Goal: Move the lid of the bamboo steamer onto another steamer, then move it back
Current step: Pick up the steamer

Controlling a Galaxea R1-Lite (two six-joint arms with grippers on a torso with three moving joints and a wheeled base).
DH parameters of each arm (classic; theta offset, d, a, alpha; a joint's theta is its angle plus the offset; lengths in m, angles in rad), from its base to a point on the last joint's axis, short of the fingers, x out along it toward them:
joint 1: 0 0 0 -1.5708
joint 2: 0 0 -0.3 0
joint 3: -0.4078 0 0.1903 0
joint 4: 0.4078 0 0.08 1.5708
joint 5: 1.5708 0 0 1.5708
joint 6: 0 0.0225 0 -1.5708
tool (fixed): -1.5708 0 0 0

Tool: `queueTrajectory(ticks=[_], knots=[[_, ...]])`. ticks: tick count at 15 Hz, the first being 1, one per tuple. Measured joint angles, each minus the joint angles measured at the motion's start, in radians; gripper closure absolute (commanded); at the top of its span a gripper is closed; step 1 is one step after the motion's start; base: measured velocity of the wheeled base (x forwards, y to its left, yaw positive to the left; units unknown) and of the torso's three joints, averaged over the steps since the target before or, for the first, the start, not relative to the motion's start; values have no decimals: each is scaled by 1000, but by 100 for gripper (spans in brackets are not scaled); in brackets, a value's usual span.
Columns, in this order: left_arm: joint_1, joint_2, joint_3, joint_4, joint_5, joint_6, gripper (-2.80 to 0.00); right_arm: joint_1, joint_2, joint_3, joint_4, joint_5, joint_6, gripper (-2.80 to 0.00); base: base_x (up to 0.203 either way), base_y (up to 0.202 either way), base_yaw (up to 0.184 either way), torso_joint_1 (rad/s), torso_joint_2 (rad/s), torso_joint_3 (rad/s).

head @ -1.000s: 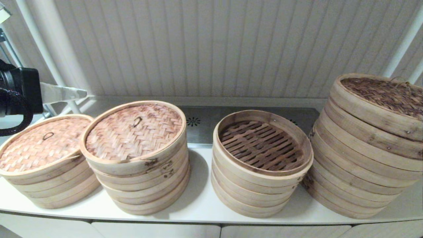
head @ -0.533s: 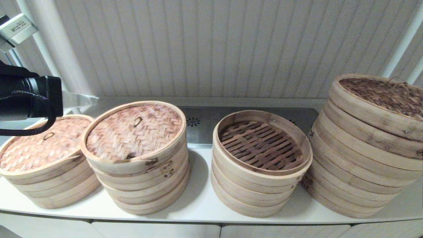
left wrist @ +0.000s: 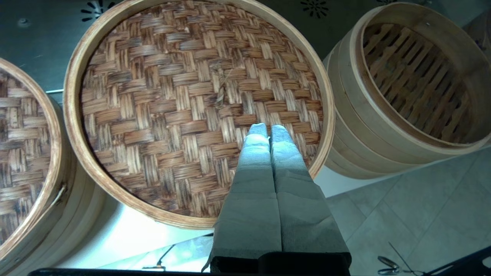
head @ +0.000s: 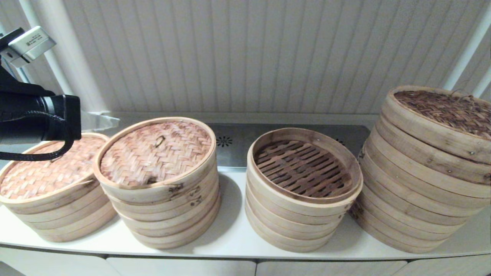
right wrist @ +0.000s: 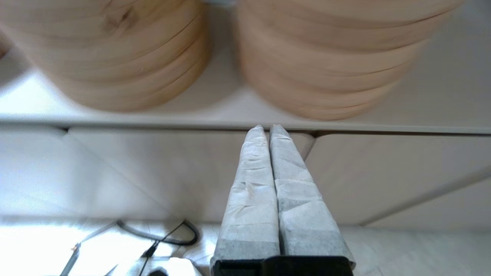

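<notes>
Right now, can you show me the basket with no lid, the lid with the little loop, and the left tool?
open steamer (head: 303,168), head view, slatted floor.
woven lid (head: 155,151), head view, weave centre.
left tool (left wrist: 268,128), left wrist view, shut tips.

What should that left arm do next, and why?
Probably open the left gripper and lower it to the loop handle. Its fingers are shut, holding nothing, above the woven lid, and the open steamer beside it has no lid.
</notes>
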Motion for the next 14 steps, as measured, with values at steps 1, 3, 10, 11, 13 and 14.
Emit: queueTrajectory(ticks=[1, 3, 10, 11, 13, 14], knots=[[0, 1, 1, -9, 0, 0, 0, 10, -7, 46, -53, 5, -3, 0, 0, 0, 0, 0, 0, 0], [0, 3, 21, -64, 2, 3, 0, 18, -16, 139, -172, 8, -12, 0, 0, 0, 0, 0, 0, 0], [0, -4, 126, -231, 6, 13, 0, 122, -69, 199, -234, 4, -47, 0, 0, 0, 0, 0, 0, 0], [0, -3, 128, -231, 4, 13, 0, 128, -102, 191, -207, 3, -48, 0, 0, 0, 0, 0, 0, 0], [-1, 4, 130, -233, -2, 12, 0, 131, -186, 168, -121, 1, -47, 0, 0, 0, 0, 0, 0, 0], [-1, 12, 131, -233, -3, 12, 0, 131, -218, 160, -86, -7, -41, 0, 0, 0, 0, 0, 0, 0]])
